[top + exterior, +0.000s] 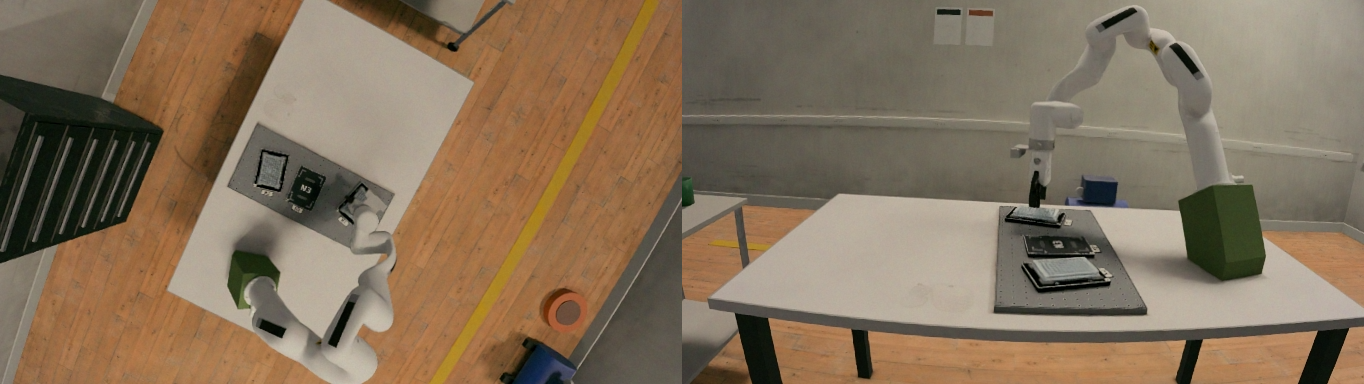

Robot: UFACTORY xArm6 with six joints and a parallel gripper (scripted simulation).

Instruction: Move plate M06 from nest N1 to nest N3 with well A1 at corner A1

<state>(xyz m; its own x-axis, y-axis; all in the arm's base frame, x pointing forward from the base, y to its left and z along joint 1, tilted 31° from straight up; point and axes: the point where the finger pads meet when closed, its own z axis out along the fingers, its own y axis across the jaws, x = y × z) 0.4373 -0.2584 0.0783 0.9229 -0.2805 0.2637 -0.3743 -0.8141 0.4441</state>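
Observation:
A grey perforated deck on the white table carries three nests in a row. The middle nest is empty and marked N3 (pixel 306 189); it also shows in the side view (pixel 1058 245). A well plate (pixel 271 170) sits flat on the nest at one end, nearest the side camera (pixel 1066 271). Another well plate (pixel 1035 215) sits on the nest at the other end, partly hidden under my wrist in the top view (pixel 361 197). The plate labels and small signs are too small to read. My gripper (pixel 1035 198) is open and empty, pointing down just above that far plate's back edge.
My green base block (pixel 1223 230) stands on the table beside the deck. A black drawer cabinet (pixel 65 165) stands on the floor off the table's side. A second table (pixel 707 210) is at the left. A blue cart (pixel 1098 190) sits behind the table.

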